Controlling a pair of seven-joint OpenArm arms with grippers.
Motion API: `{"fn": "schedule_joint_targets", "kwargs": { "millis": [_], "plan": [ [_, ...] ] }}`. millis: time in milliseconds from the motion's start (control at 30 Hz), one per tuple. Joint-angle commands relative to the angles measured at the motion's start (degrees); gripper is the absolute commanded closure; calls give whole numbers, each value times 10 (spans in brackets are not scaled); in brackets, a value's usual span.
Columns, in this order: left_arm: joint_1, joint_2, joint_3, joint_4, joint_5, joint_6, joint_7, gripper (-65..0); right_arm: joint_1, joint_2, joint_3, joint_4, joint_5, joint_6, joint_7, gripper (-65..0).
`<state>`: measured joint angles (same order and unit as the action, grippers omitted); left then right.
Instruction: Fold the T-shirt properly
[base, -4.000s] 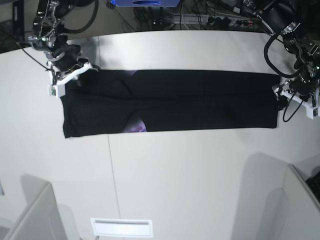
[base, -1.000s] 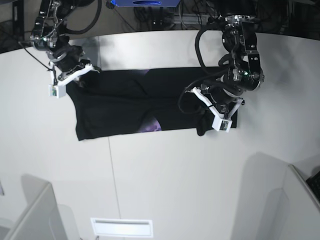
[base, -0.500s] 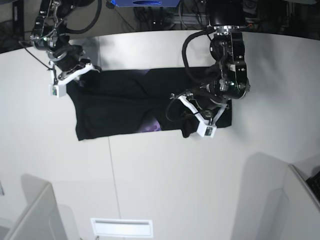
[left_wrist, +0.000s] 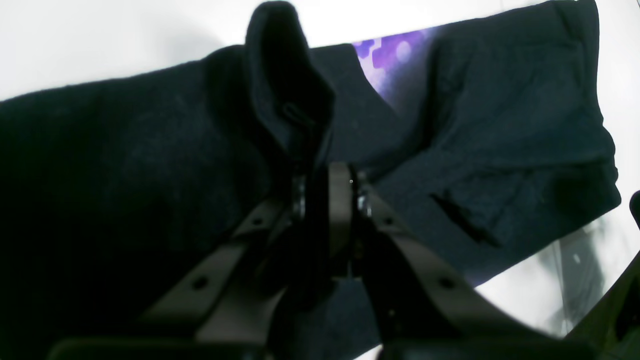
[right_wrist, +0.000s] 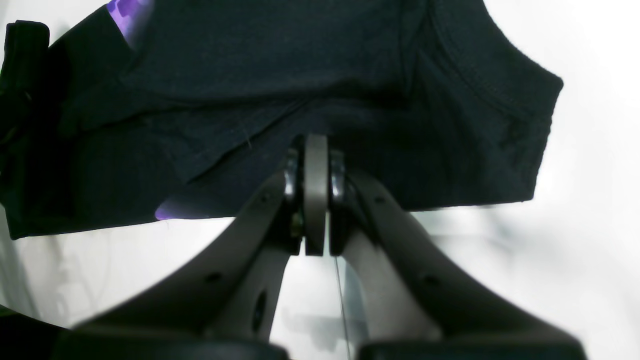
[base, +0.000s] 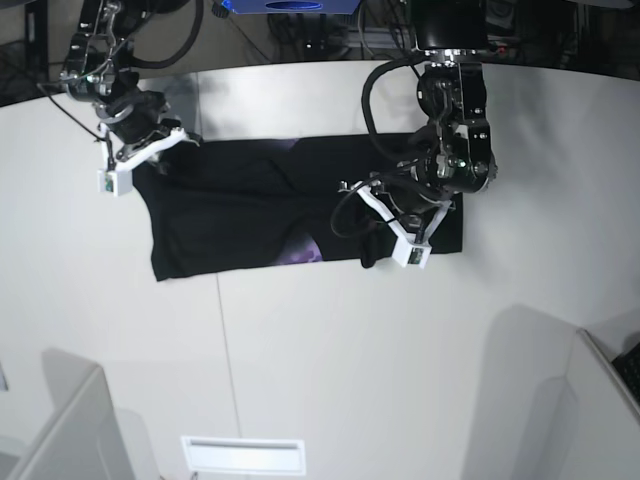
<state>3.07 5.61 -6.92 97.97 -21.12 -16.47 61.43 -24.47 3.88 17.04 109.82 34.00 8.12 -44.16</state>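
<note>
Left wrist view: the left gripper has its jaws drawn together on a raised ridge of the T-shirt, which stands up directly ahead of the fingertips. The remaining cloth lies flat beyond and to the right, with a patch of purple print showing between two black layers. The cloth is dark, matte and limp.

Right wrist view: the right gripper has its jaws pressed together with no gap visible. The T-shirt spreads ahead of the fingertips and reaches down around them, so a grip on its near edge appears likely (the contact itself is hidden). A stitched hem runs along the right-hand corner.

Base view: the T-shirt lies on the white table as a band, long axis left to right. The right gripper sits at the band's upper-left corner; the left gripper carries the opposite end, doubled over the middle. The unfolded remainder therefore lies to the view's left of the left gripper, and the judged next step is for the left gripper to let go of the cloth about where it is.
</note>
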Motion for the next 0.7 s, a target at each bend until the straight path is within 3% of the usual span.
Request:
{"fn": "schedule_joint_targets", "kwargs": {
  "millis": [0, 667],
  "plan": [
    [-7, 3, 2, 16, -10, -4, 7, 0, 3, 4, 3, 10, 4, 4, 9, 0],
    [-7, 4, 1, 69, -12, -5, 60, 0, 2, 3, 2, 10, 4, 4, 9, 0]
  ]
}}
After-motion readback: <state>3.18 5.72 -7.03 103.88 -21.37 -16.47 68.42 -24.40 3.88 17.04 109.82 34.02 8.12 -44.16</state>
